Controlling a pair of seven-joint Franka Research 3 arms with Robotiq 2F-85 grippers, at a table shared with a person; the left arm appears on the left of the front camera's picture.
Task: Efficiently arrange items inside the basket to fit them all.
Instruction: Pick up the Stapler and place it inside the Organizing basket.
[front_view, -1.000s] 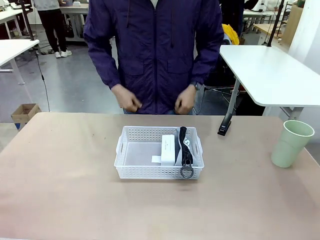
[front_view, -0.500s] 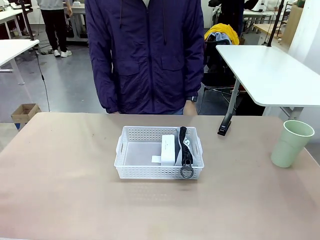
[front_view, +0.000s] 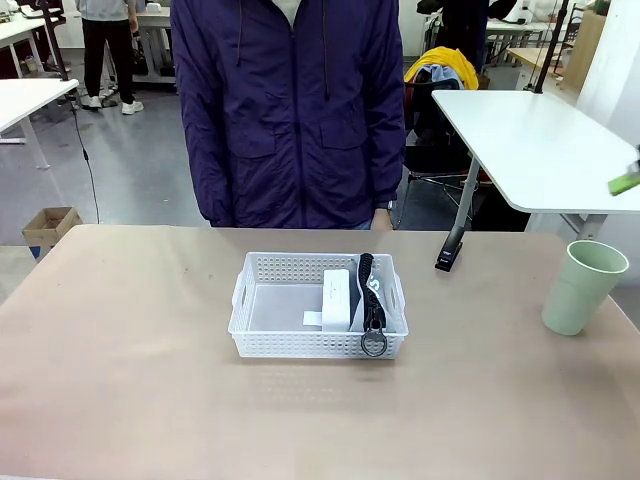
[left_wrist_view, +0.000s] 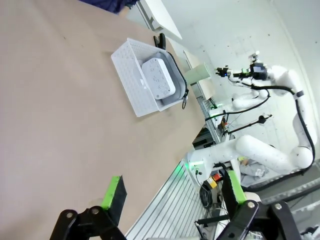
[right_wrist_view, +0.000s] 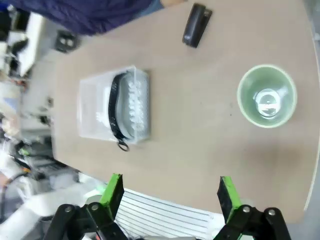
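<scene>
The white lattice basket (front_view: 240, 300) sits mid-table. Inside it, on the right, a white box (front_view: 337, 298) stands on edge beside the grey pouch (front_view: 368, 288), whose black strap and ring hang over the near rim. A black stapler (front_view: 450, 250) lies on the table right of the basket, and the pale green cup (front_view: 583, 286) stands upright at far right. My right gripper (right_wrist_view: 170, 192) hangs open high over the table, with the cup (right_wrist_view: 266, 96), stapler (right_wrist_view: 196, 24) and basket (right_wrist_view: 92, 110) below. My left gripper (left_wrist_view: 175, 190) is open and empty, far from the basket (left_wrist_view: 131, 80).
A person in a purple jacket (front_view: 290, 110) stands at the far edge behind the basket, arms down. A green pad (front_view: 625, 183) of the right gripper pokes in at the right edge above the cup. Bare tabletop lies left of and in front of the basket.
The person's hands, held in front of the body a second ago, have dropped to the sides. A green pad of the right gripper has come into the front view at the right edge.
</scene>
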